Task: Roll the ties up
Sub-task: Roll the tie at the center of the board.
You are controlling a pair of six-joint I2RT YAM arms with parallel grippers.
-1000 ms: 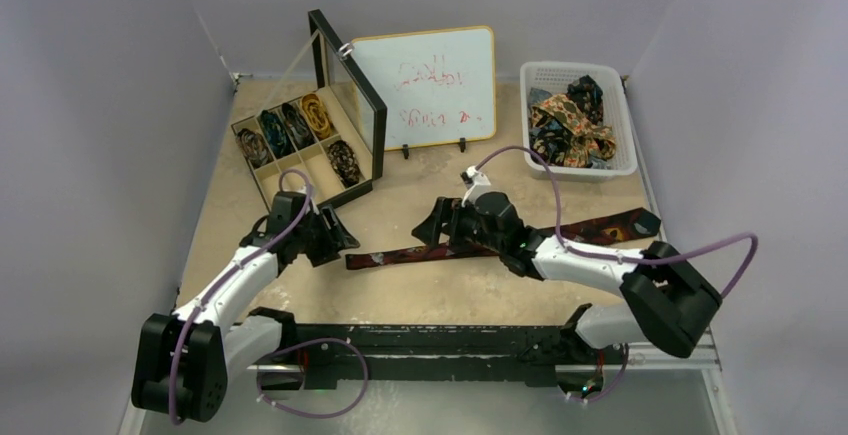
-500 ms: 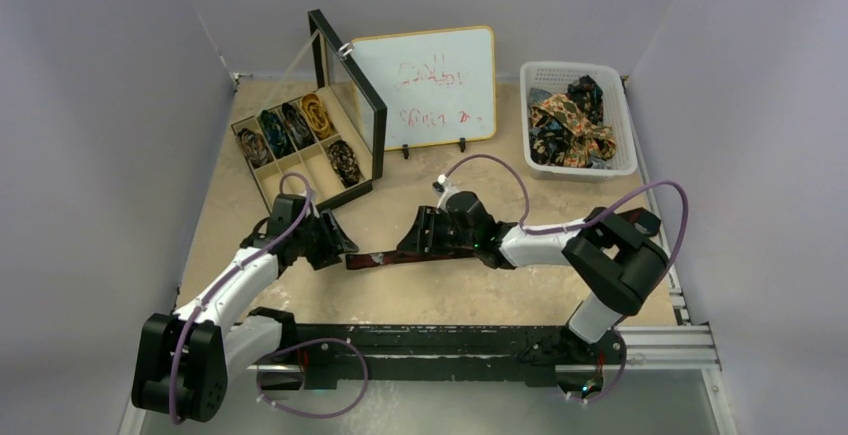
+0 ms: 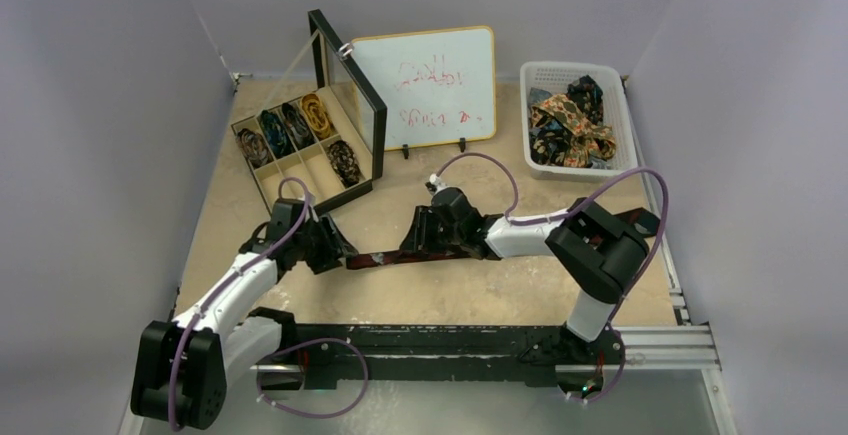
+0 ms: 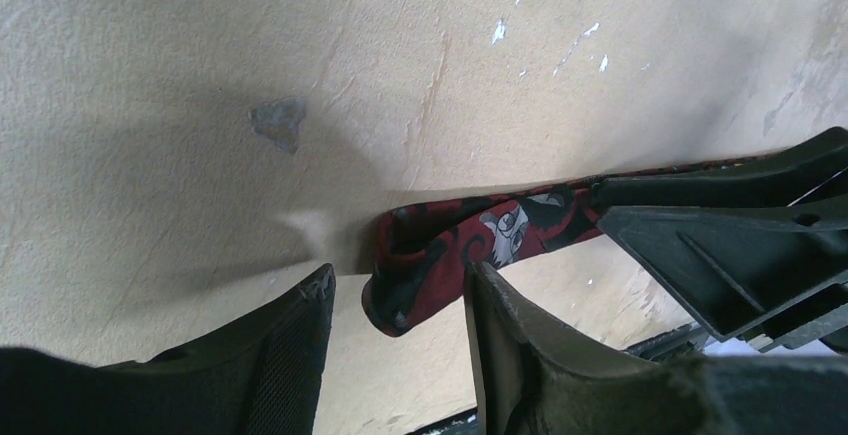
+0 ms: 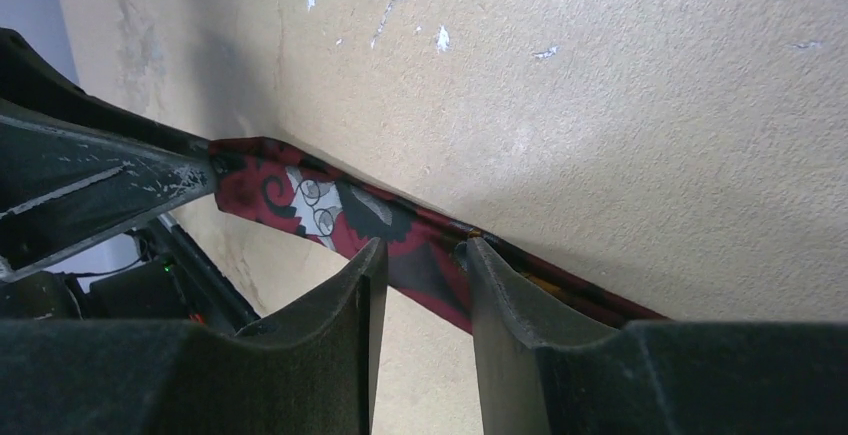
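A dark maroon patterned tie (image 3: 560, 230) lies stretched across the table, its left end (image 4: 420, 265) curled up on itself. My left gripper (image 3: 340, 246) is low over that end. In the left wrist view the left gripper (image 4: 395, 280) is open and the curled end sits just past its fingertips. My right gripper (image 3: 410, 243) is a short way along the same tie. In the right wrist view the right gripper (image 5: 420, 255) keeps a narrow gap, with the tie (image 5: 330, 210) running between its fingertips.
A black box (image 3: 270, 177) with its lid (image 3: 350, 95) raised holds rolled ties (image 3: 297, 123) at the back left. A whiteboard (image 3: 425, 85) stands behind the middle. A white basket (image 3: 620, 125) of loose ties (image 3: 568, 120) is at the back right. A black rail (image 3: 440, 340) runs along the near edge.
My right gripper has slid left along the tie toward the left gripper, and its jaws have narrowed a lot. The left gripper has barely shifted.
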